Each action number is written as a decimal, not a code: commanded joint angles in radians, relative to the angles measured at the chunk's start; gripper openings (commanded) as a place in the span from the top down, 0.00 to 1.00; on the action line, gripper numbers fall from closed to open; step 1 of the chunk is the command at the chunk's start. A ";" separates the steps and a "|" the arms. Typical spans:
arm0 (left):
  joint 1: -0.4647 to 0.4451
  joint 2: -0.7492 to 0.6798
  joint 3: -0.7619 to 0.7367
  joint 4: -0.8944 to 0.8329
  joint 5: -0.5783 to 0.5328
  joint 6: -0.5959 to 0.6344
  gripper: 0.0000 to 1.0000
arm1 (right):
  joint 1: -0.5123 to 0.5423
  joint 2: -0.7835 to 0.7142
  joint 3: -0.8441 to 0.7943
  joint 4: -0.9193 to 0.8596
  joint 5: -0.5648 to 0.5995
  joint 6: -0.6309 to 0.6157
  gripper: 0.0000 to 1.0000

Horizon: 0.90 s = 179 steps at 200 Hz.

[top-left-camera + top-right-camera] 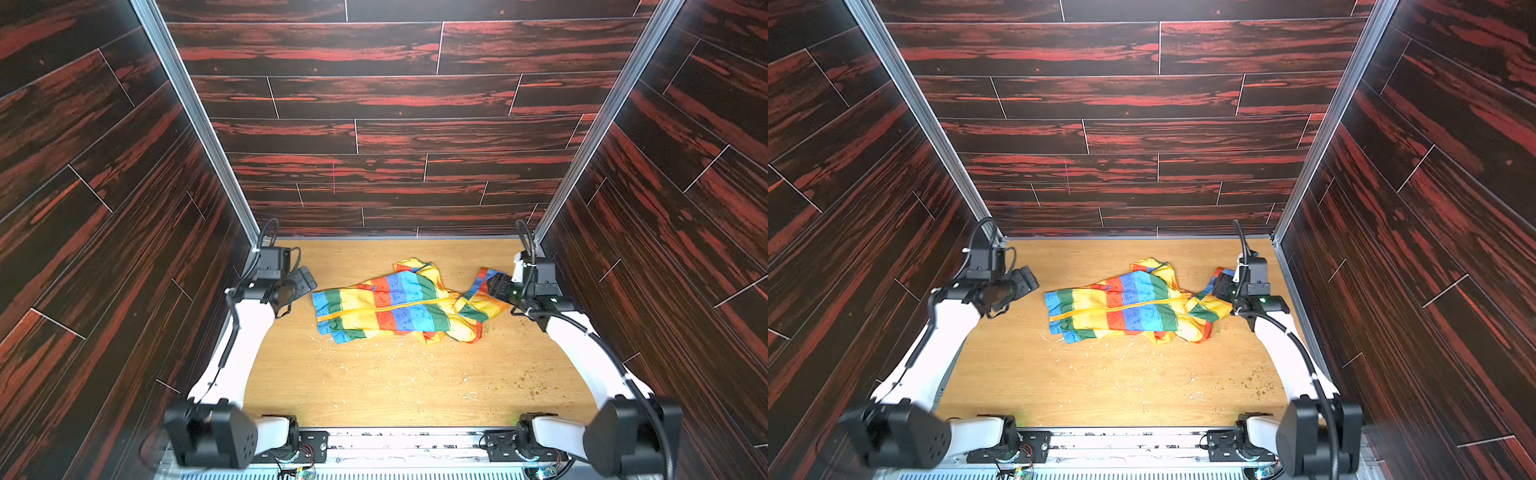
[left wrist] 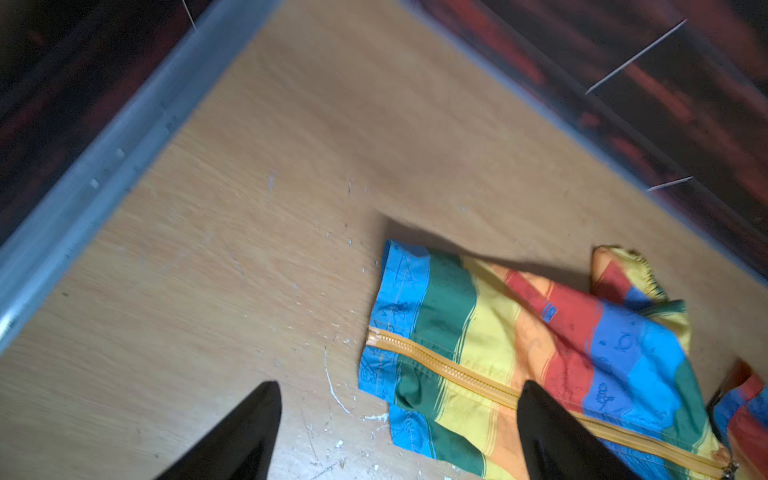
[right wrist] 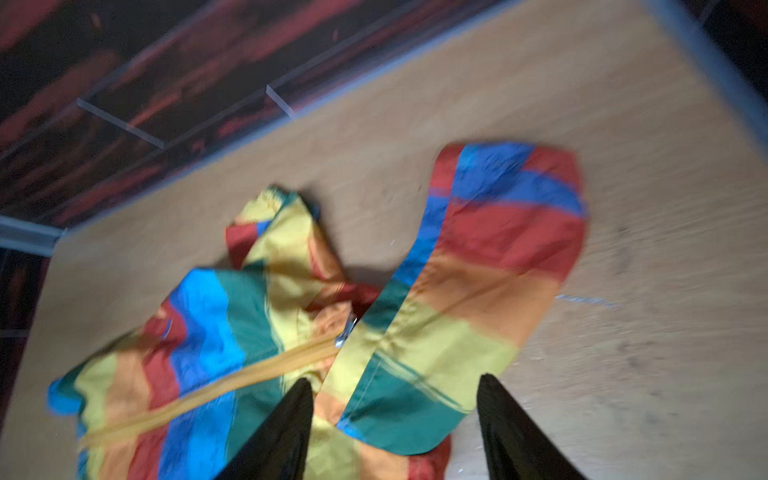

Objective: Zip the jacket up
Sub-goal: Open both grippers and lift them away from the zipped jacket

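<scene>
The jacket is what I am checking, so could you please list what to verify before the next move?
1. Zipper closed from hem to slider: ok.
2. Left end effector open, empty: ok.
3. Right end effector open: ok.
4. Right end effector clear of the fabric: ok.
5. Jacket lying flat on the table: not ok; collar end bunched.
</scene>
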State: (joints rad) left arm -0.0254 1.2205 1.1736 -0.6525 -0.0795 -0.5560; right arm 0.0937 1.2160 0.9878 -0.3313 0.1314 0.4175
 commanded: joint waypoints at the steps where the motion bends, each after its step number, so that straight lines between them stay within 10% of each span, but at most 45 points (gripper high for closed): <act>1: 0.002 -0.117 -0.067 0.152 -0.135 0.005 0.08 | -0.004 -0.069 -0.014 0.115 0.227 0.008 0.32; 66: 0.002 -0.416 -0.484 0.834 -0.314 0.186 0.00 | -0.006 -0.099 -0.140 0.582 0.428 -0.038 0.19; 121: 0.002 -0.120 -0.707 1.015 -0.599 0.283 0.00 | -0.006 0.087 -0.385 0.914 0.669 -0.237 0.17; 179: 0.002 0.139 -0.784 1.349 -0.548 0.349 0.01 | -0.004 0.297 -0.710 1.549 0.452 -0.403 0.15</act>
State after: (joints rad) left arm -0.0257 1.3365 0.3775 0.4522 -0.6357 -0.2855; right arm 0.0895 1.4143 0.3565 0.7631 0.6865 0.1219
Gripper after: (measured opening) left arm 0.995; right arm 0.848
